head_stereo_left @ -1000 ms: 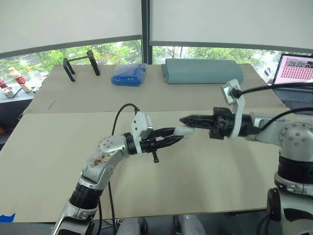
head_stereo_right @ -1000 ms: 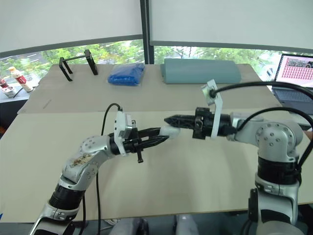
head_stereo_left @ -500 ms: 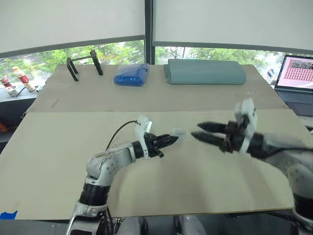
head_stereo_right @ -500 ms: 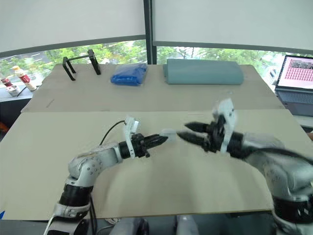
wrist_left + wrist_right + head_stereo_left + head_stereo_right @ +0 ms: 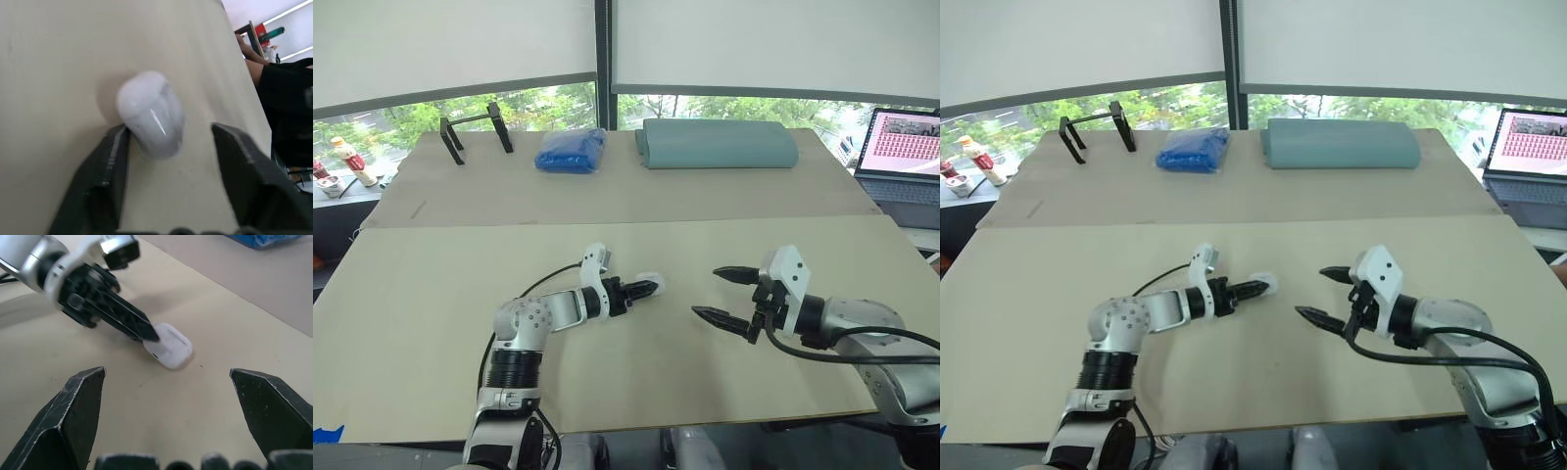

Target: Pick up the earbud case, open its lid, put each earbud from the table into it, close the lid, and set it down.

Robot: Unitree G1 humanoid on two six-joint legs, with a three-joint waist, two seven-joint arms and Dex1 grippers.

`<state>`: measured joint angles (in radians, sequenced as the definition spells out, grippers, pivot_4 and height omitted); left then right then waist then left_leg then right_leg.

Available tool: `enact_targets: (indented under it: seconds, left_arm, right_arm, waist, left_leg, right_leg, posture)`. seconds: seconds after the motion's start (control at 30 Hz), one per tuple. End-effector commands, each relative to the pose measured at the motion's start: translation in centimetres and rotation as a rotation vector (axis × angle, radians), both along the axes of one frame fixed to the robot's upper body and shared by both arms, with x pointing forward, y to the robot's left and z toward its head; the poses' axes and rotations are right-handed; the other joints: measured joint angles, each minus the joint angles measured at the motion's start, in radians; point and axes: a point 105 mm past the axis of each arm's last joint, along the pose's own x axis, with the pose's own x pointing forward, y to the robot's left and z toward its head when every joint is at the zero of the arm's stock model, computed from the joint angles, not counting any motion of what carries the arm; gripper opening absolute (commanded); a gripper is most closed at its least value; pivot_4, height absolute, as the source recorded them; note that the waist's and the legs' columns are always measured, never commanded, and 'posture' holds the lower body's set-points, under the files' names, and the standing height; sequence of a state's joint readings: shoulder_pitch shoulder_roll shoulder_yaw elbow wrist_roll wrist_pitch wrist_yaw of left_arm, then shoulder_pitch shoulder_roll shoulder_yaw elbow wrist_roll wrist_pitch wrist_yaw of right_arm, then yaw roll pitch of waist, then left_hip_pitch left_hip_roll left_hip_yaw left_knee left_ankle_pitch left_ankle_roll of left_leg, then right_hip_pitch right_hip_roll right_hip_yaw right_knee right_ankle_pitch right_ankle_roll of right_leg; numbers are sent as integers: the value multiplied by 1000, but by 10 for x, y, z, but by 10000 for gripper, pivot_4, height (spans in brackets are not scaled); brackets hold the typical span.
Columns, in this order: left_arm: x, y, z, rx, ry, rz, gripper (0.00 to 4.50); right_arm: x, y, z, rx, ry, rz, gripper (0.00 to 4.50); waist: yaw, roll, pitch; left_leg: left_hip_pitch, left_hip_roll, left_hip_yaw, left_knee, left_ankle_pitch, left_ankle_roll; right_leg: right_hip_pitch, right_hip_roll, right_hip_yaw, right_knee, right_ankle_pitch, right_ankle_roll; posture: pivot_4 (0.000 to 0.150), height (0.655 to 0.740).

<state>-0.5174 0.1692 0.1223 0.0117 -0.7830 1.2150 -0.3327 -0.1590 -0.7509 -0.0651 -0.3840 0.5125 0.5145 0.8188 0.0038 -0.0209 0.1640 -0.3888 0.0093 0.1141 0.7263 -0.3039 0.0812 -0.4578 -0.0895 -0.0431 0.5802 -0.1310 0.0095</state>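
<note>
The white earbud case (image 5: 651, 285) lies on the beige table (image 5: 431, 323) near its middle, lid shut. My left gripper (image 5: 643, 289) is low over the table and open, its fingers (image 5: 110, 161) either side of the case (image 5: 151, 115), one fingertip against the case's side. My right gripper (image 5: 706, 292) hovers to the right of the case, wide open and empty, pointing at the case (image 5: 168, 346) with a clear gap between. I see no loose earbuds on the table.
Along the far side of the table are a black stand (image 5: 476, 125), a blue bag (image 5: 572, 150) and a grey-green roll (image 5: 720, 143). A laptop (image 5: 904, 142) stands at the far right. Small bottles (image 5: 347, 157) sit at the far left.
Both grippers have opened. The case, held in the air between them a second ago, now lies on the table. My right arm has drawn back to the right and lowered.
</note>
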Motion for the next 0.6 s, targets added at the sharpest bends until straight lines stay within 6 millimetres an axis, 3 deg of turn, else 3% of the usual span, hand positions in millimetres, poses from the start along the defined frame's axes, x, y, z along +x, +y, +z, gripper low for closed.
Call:
enact_targets:
  seconds: [0.03,0.1,0.2,0.3,0.43,0.6]
  left_arm:
    - [-8,46,-5,114,-13,46,44206]
    - [0,84,5,188,-127,124,44206]
    - [12,129,36,406,-515,147,44206]
    - [18,159,47,572,-652,132,44206]
    - [28,174,67,640,-804,165,44206]
    - [26,168,69,617,-856,107,44206]
  right_arm:
    - [9,-13,18,5,-92,-23,45000]
    - [15,-22,17,-17,-96,-34,45000]
    - [22,-37,19,-9,-86,-76,45000]
    - [27,-46,25,38,-85,-121,45000]
    - [30,-54,28,87,-99,-196,45000]
    - [28,-51,22,91,-96,-222,45000]
  waist:
    - [-8,0,0]
    - [-16,0,0]
    - [-18,-1,0]
    - [-4,-1,0]
    - [17,-1,0]
    - [13,-1,0]
  left_leg:
    - [1,0,0,-1,0,0]
    - [3,1,1,-4,2,-3]
    - [8,2,2,-12,5,-8]
    - [4,4,1,-14,7,-12]
    - [2,5,1,-14,7,-11]
    - [-1,3,2,-13,7,-13]
  right_leg:
    - [0,0,0,0,0,0]
    - [0,1,1,1,-1,-1]
    - [0,2,1,1,-4,-3]
    - [-4,5,0,1,-1,-12]
    - [-5,3,-3,-1,0,-15]
    - [-6,-1,-6,-2,1,-10]
  posture:
    - [1500,7400]
    - [1500,7400]
    - [1500,7400]
    - [1500,7400]
    - [1500,7400]
    - [1500,7400]
